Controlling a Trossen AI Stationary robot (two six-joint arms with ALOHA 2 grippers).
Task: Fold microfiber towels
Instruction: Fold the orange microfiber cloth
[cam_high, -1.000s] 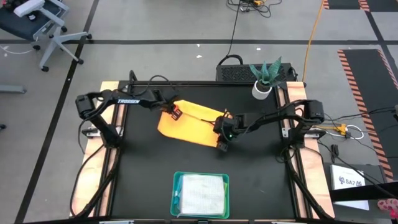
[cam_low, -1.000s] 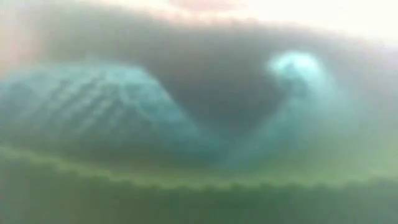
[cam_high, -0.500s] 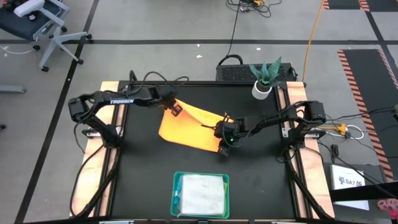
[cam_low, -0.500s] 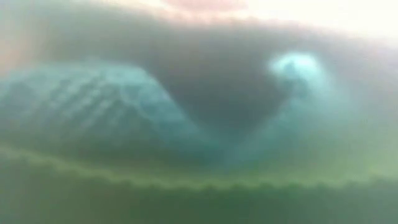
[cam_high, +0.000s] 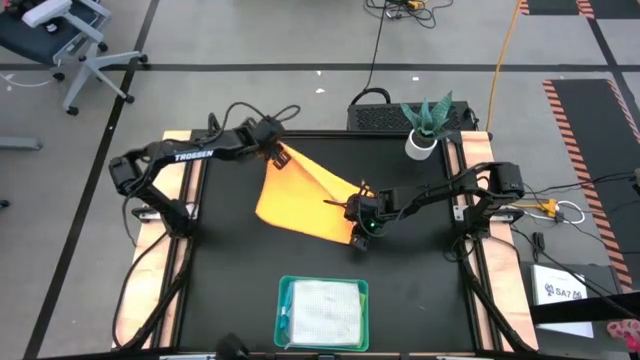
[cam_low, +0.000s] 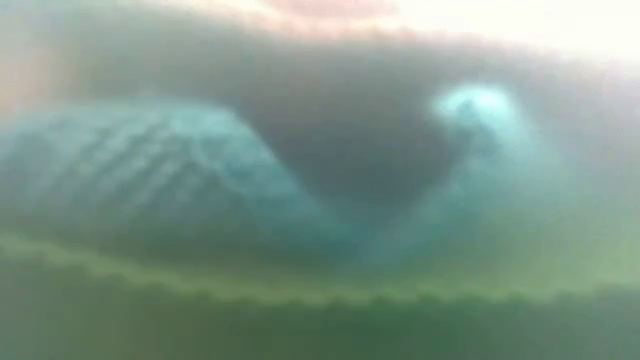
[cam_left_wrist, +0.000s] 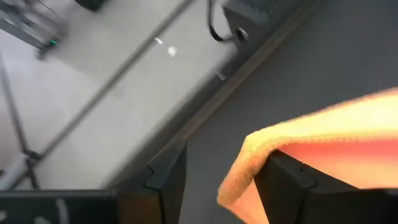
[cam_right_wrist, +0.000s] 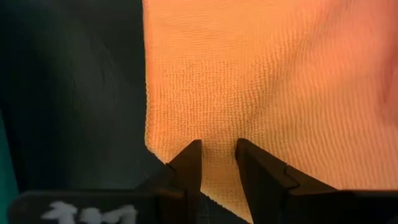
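An orange microfiber towel (cam_high: 305, 195) lies spread on the black table, in its far middle. My left gripper (cam_high: 277, 157) is at the towel's far-left corner, and its fingers stand open (cam_left_wrist: 224, 155). My right gripper (cam_high: 358, 218) is at the towel's near-right corner, part open over the cloth (cam_right_wrist: 217, 146). A teal tray (cam_high: 285, 300) near the front edge holds a pale towel (cam_high: 325, 310). The low view shows only a teal-green blur. My left gripper is open, and the towel's far-left corner (cam_left_wrist: 249, 158) drapes over the tip of one finger (cam_left_wrist: 286, 177). The other finger (cam_left_wrist: 168, 174) stands clear of the cloth. That corner is raised off the table. My right gripper's parted fingers rest on the towel just inside its near-right corner (cam_right_wrist: 217, 165), not pinching it, coming from above at a slant. The cloth around the fingers lies flat on the table; one layer or several, I cannot tell.
A potted plant (cam_high: 425, 125) and a black box (cam_high: 375, 110) stand at the table's far right edge. Bare black tabletop lies to the left of the towel and between the towel and the tray.
My left gripper has gone up and toward the table's far-left, taking the towel's far-left corner with it. That corner now reaches farther back and the towel lies more spread out. The near-right corner has stayed in place under my right gripper.
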